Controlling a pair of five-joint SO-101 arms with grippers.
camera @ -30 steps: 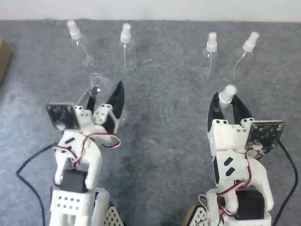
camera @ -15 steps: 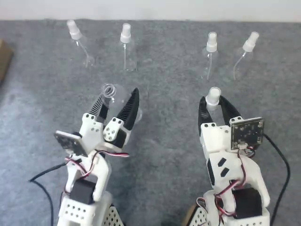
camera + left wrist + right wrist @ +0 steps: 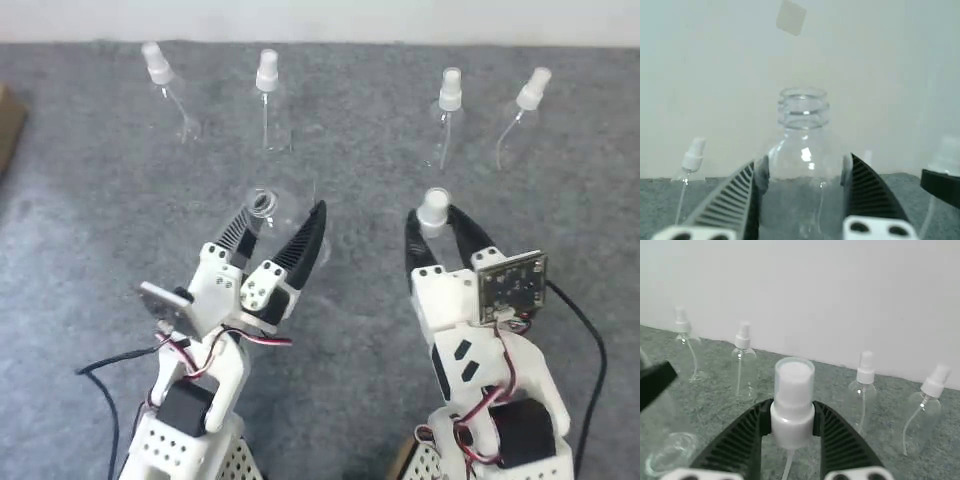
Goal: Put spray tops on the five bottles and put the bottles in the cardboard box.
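Both arms (image 3: pixel 225 300) (image 3: pixel 455 305) inward — bottle (image 3: pixel 268 208), spray top (image 3: pixel 433 209).

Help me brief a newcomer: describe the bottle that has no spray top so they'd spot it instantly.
Above the grey table, nearer the arms than the far row of four bottles, the left hand grips one clear bottle. Unlike those four, each with a white spray top, its threaded neck is open and bare.
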